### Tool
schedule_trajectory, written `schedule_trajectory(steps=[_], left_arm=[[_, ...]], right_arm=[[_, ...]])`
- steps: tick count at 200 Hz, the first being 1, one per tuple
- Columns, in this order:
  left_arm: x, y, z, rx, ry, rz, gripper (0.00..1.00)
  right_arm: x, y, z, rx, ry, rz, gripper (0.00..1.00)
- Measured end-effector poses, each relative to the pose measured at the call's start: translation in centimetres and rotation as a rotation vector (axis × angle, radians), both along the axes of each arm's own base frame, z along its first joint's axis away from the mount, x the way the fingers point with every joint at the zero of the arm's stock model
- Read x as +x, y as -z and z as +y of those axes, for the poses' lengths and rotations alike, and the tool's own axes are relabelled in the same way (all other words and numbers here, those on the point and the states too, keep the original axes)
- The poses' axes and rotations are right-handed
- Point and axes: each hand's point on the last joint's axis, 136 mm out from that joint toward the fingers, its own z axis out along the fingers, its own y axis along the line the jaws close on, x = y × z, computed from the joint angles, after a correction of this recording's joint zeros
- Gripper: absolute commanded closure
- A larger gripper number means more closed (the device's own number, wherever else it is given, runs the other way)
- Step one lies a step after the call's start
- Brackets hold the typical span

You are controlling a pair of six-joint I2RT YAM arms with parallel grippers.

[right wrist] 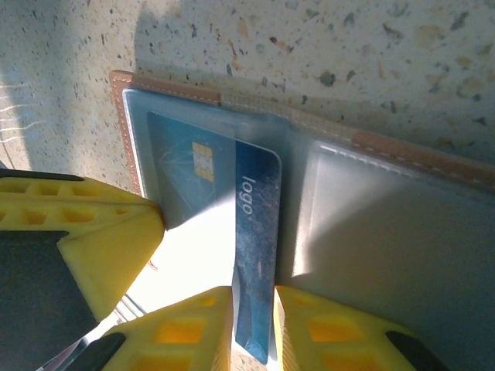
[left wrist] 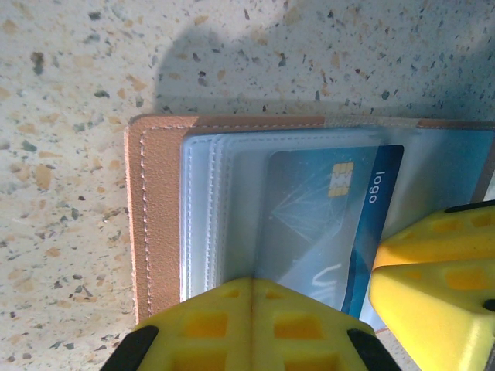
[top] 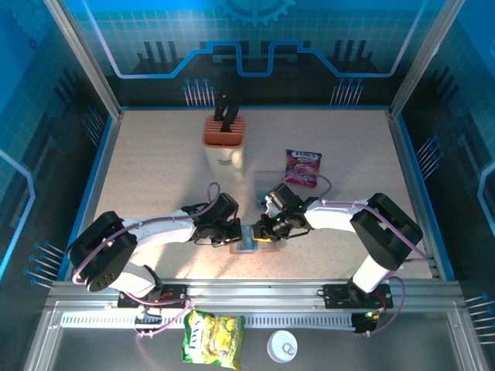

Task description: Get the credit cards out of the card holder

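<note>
— Where is the card holder [top: 249,244]?
— It lies open on the speckled counter [top: 155,170], between the two pincers. It has a brown stitched border and clear pockets [left wrist: 209,216].
— And the credit card [right wrist: 255,224]?
— It's blue, with a gold chip [left wrist: 340,179] and the word "logo" in white along one side. Some lower white letters are clouded by the plastic. It sits partly out of its pocket.
— The right pincer [right wrist: 254,332]?
— Partly open, around the card's free end, with one yellow finger on each face.
— The left pincer [left wrist: 251,325]?
— Its fingers meet with no gap, at the holder's edge. I cannot tell whether they pinch a pocket.
— Any other writing?
— The purple snack packet [top: 303,167] lies farther back, near the knife block [top: 226,143]. Its print is too small to read.
</note>
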Motion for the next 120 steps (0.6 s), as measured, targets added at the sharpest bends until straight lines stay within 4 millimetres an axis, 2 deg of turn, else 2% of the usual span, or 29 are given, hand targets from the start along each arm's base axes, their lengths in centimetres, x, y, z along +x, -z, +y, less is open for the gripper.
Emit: schedule_trajectory(steps=[120], left_arm=[[-0.01,0.0,0.01,0.0,0.0,0.0,0.96]], right_arm=[[0.01,0.45,0.29,0.047,0.018,0.025,0.82]])
